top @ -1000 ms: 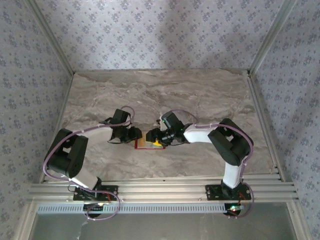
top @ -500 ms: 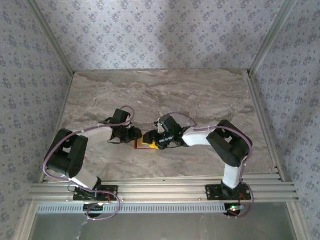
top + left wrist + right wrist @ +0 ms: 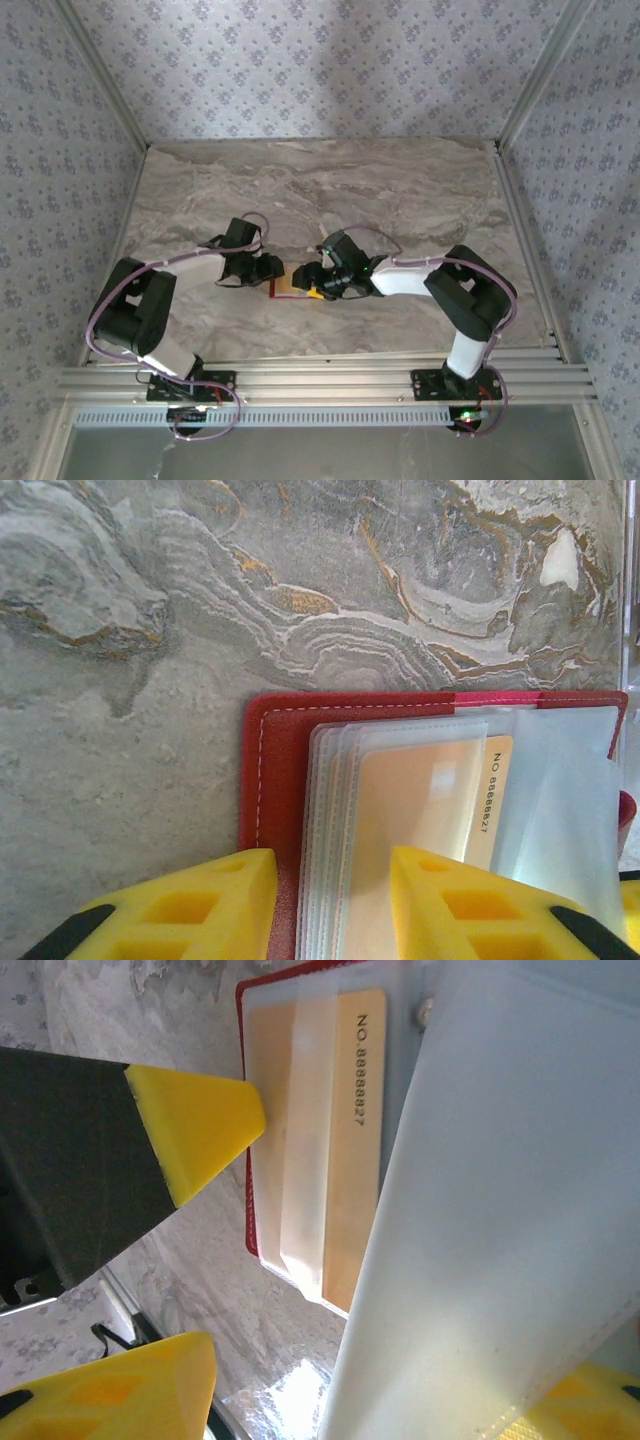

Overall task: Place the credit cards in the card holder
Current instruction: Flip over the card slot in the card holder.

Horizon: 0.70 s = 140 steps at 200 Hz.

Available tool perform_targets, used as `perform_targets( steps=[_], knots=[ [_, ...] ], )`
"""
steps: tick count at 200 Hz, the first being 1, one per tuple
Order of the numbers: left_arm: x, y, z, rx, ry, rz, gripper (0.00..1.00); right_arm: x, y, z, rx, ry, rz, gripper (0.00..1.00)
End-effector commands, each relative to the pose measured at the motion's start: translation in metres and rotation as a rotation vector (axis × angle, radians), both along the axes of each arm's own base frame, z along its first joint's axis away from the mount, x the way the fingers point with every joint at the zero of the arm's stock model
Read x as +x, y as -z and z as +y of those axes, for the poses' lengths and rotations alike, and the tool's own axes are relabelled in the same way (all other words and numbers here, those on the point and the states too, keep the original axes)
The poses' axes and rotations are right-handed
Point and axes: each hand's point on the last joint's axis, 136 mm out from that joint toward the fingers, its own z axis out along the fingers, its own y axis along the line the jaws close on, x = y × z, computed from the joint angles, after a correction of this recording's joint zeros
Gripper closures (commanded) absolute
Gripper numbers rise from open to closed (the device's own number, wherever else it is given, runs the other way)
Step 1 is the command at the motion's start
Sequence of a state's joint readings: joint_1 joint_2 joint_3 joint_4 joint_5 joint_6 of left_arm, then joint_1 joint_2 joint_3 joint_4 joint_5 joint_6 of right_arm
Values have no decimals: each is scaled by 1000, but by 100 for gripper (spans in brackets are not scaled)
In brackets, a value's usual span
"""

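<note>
Top view, card holder: A small red square, the card holder, was seen lying open on the marble table. It lay in the near half, between the two grippers, with a tan patch inside its red edge.
Top view, left gripper: The left gripper was placed at the holder's left edge. Its jaw gap could not be made out here.
Top view, right gripper: The right gripper was set over the holder's right part. Its jaws could not be judged either.
Top view, hard to make out: Card and lining could not be told apart.
Left wrist, card holder: The red cover was shown flat on the table, with pale stitching along its border. A stack of clear sleeves was fanned over it.
Left wrist, credit card: A pale tan credit card printed "NO 8888827" was lodged among the sleeves. Its numbered edge was bare and the rest was veiled by milky plastic.
Left wrist, left gripper: The jaws of the left gripper were held partly apart and clamped on nothing. One yellow finger was over the red border and the other over the sleeves.
Left wrist, cut off: The holder's lower part was hidden behind the fingers.
Right wrist, credit card: The card was seen within the holder, partly under a sleeve.
Right wrist, leaf: A large translucent leaf was raised toward the camera and hid the holder's far side.
Right wrist, right gripper: The jaws of the right gripper were spread wide, with the leaf between them. No pinch was seen.
Right wrist, left gripper's finger: The finger was set at the holder's edge.
</note>
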State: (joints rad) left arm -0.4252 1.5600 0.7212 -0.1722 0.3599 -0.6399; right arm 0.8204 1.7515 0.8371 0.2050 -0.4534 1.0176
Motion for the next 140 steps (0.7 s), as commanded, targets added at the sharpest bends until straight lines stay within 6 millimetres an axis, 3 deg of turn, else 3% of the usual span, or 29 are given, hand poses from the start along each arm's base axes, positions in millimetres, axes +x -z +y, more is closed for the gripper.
perform_targets(
  steps=[1,43,77,102,140],
  knots=[
    [-5,9,1,2,-3,39,64,8,4,-11,-55,8,-21,38],
    [-4,9,2,6,-4,39,64,25,-1,-10,-72,-6,-50,40],
    [-4,10,2,3,-3,40,65,34,-18,-3,-81,-41,-119,40],
    [-5,10,2,2,-6,42,65,37,-29,15,-27,-74,-149,40],
    [-1,1,4,-84,-45,50,64,38,-29,44,83,-96,-131,40]
  ],
)
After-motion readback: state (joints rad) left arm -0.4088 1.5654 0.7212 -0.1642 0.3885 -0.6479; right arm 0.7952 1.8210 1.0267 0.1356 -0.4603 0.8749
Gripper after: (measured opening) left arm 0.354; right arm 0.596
